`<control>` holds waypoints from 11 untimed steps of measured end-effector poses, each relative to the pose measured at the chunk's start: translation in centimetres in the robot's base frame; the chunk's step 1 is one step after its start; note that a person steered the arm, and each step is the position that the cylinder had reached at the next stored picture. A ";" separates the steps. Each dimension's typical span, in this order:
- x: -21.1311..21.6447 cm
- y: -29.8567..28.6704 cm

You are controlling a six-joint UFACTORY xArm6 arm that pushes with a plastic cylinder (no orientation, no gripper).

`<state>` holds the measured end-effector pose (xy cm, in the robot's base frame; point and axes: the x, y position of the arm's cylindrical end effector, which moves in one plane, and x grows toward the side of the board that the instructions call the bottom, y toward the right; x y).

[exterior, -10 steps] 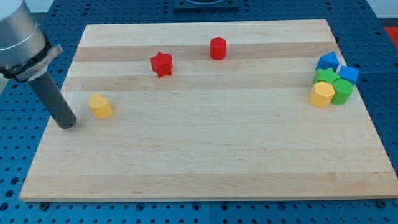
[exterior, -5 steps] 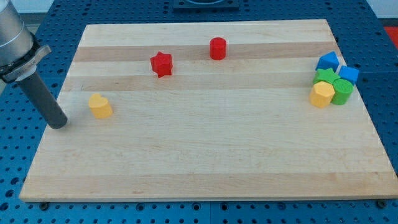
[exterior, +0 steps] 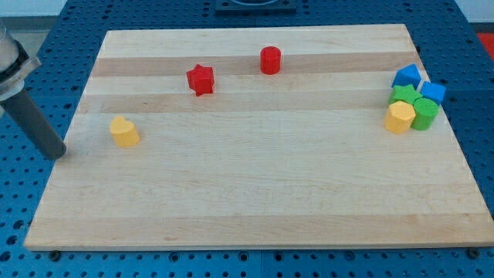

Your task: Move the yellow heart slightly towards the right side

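Note:
The yellow heart (exterior: pixel 123 131) lies on the wooden board (exterior: pixel 255 185) near its left edge. My tip (exterior: pixel 54 153) is at the board's left edge, left of the heart and a little lower in the view. A clear gap separates tip and heart; they do not touch.
A red star (exterior: pixel 200 79) and a red cylinder (exterior: pixel 269 59) sit near the view's top. At the right edge is a tight cluster: two blue blocks (exterior: pixel 407 76) (exterior: pixel 433 93), two green blocks (exterior: pixel 402 95) (exterior: pixel 424 113) and a yellow hexagon (exterior: pixel 399 117).
My tip has moved steadily to the view's left, away from the yellow heart, reaching the board's left edge. No block has moved.

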<state>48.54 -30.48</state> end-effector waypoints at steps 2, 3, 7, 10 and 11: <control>-0.4 0.0; -0.6 0.0; -1.1 0.0; -1.5 0.0; -1.8 0.0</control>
<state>46.71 -30.45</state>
